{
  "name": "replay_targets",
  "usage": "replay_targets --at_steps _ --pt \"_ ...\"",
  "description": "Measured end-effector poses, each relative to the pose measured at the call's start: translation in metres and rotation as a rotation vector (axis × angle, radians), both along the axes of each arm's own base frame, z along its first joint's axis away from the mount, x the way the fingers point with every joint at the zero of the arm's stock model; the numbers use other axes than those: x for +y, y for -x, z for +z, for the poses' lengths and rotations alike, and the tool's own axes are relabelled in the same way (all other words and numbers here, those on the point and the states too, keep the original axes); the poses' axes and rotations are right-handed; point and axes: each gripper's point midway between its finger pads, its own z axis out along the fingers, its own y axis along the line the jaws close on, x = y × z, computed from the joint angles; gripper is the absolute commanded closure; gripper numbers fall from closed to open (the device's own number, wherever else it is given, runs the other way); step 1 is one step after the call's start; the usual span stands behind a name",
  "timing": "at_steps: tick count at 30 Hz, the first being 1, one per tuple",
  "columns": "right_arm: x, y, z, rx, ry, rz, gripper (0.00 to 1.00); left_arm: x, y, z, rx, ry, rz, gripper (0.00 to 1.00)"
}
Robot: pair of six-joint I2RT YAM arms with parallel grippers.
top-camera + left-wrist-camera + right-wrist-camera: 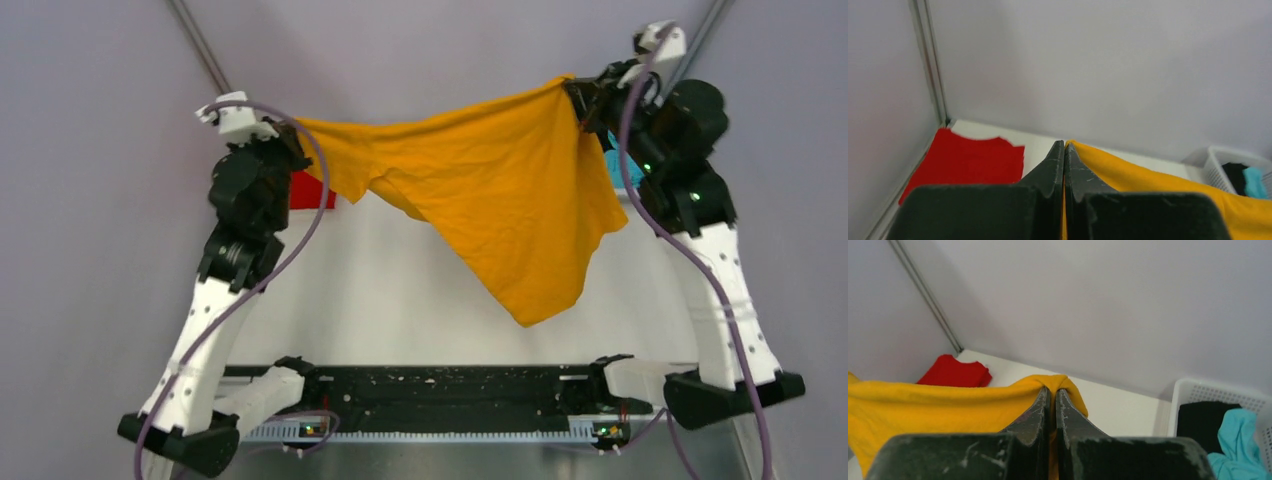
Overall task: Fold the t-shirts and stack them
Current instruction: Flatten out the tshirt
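At the far left, the red t-shirt [968, 162] is being shown lying flat on the table [400, 290], by the back corner. One edge of the orange-yellow t-shirt [500, 190] is being pinched by the left gripper [1064, 146], its fingers pressed together on the cloth. The shirt is being held above the table, sagging between both arms. Its other edge is being clamped by the right gripper [1050, 390], likewise closed on fabric. At the far right, the black t-shirt [1205, 422] and cyan-blue t-shirt [1240, 440] are being held in the white mesh basket [1218, 390].
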Motion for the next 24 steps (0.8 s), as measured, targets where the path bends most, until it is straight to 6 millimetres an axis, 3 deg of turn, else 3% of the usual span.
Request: replay_targets --at_steps 2,3,5,6,7,8,10,12,13,15,17,19,24 --pt "0.007 -0.038 -0.035 0.085 0.019 -0.015 1.0 -0.001 -0.033 -0.042 0.13 -0.001 0.033 1.0" --pt "0.01 -0.056 -0.058 0.136 0.027 -0.024 1.0 0.001 -0.052 -0.075 0.22 0.0 0.049 1.0" --pt "0.017 -0.098 -0.122 0.274 0.055 -0.049 0.98 0.006 -0.082 -0.148 0.409 0.007 0.07 1.0" --pt "0.02 -0.115 -0.156 0.347 0.07 -0.06 0.94 0.011 -0.091 -0.188 0.508 0.013 0.08 0.9" --pt "0.024 -0.133 -0.195 0.428 0.086 -0.068 0.88 0.018 -0.096 -0.239 0.636 0.023 0.092 0.75" --pt "0.028 -0.15 -0.241 0.524 0.105 -0.076 0.75 0.024 -0.093 -0.287 0.76 0.034 0.103 0.63" --pt "0.034 -0.175 -0.328 0.699 0.138 -0.087 0.54 0.035 -0.076 -0.36 0.973 0.055 0.122 0.4" --pt "0.036 -0.184 -0.397 0.842 0.162 -0.104 0.29 0.042 -0.058 -0.402 1.12 0.085 0.135 0.22" --pt "0.035 -0.185 -0.427 0.908 0.177 -0.118 0.07 0.044 -0.052 -0.413 1.163 0.104 0.137 0.15" --pt "0.033 -0.183 -0.463 0.999 0.199 -0.142 0.01 0.042 -0.051 -0.415 1.185 0.132 0.12 0.09" --pt "0.031 -0.18 -0.468 1.021 0.214 -0.165 0.01 0.036 -0.058 -0.404 1.163 0.155 0.09 0.02" --pt "0.031 -0.185 -0.452 0.985 0.213 -0.182 0.01 0.028 -0.07 -0.389 1.123 0.17 0.042 0.01" --pt "0.04 -0.177 -0.372 0.823 0.168 -0.191 0.01 0.004 -0.087 -0.364 1.053 0.206 -0.103 0.01"
